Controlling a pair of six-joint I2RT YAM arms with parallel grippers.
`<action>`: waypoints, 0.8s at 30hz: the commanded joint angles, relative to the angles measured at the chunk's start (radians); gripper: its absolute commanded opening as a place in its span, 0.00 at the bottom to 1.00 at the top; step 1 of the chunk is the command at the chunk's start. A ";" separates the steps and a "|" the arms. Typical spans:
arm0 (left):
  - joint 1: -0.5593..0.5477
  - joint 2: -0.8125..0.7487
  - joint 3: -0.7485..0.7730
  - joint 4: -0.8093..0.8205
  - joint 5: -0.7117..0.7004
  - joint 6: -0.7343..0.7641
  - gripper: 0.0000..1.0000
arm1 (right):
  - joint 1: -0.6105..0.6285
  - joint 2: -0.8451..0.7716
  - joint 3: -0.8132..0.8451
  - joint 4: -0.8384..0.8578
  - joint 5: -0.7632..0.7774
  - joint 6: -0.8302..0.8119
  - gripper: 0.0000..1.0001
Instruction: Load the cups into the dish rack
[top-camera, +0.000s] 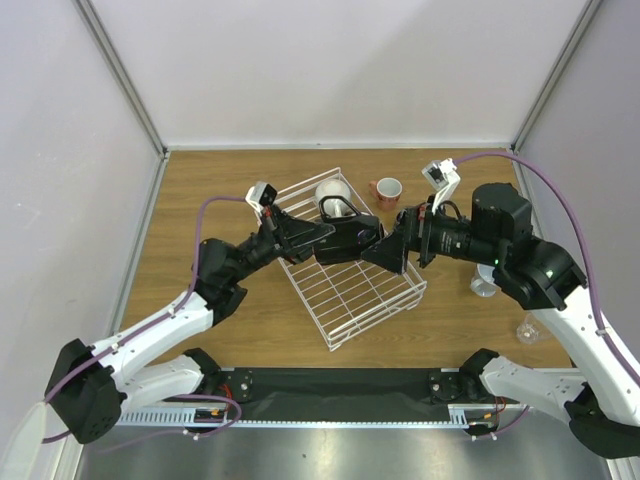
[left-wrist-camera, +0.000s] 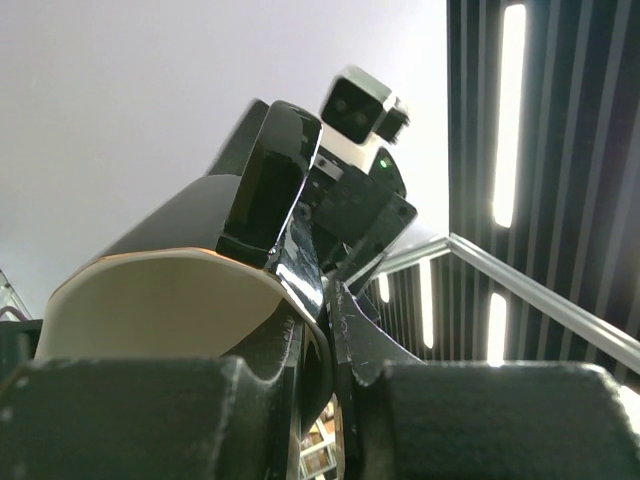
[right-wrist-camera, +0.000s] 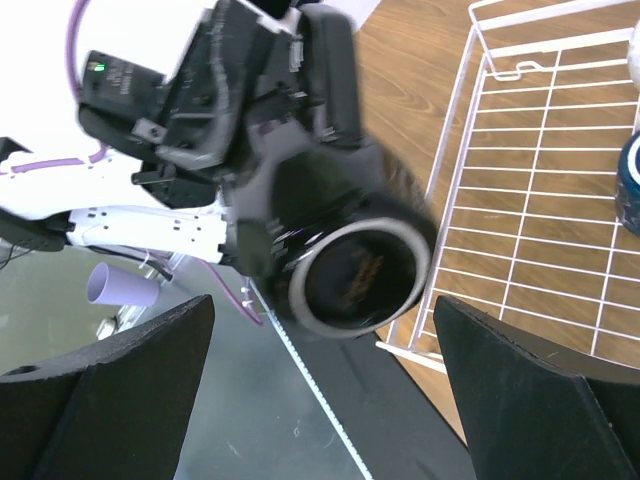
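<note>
My left gripper is shut on the rim of a black mug with a white inside and holds it on its side above the white wire dish rack. In the left wrist view its fingers pinch the mug wall. My right gripper is wide open beside the mug's base, not touching it; the rack's rim lies below. A cream-white mug and a dark mug sit in the rack's far corner. A salmon-pink mug stands on the table behind the rack.
A pale cup and a clear glass stand on the table at the right, under my right arm. A navy mug shows at the right edge of the right wrist view. Grey walls enclose the table.
</note>
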 joint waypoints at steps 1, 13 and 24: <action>-0.017 -0.028 0.084 0.137 0.003 -0.034 0.00 | -0.002 0.023 0.037 0.041 0.026 -0.013 1.00; -0.075 0.013 0.084 0.204 -0.046 -0.034 0.00 | -0.021 0.057 0.005 0.205 -0.101 0.075 0.97; -0.078 0.065 0.104 0.289 -0.074 -0.064 0.00 | -0.033 0.047 -0.041 0.208 -0.152 0.075 0.95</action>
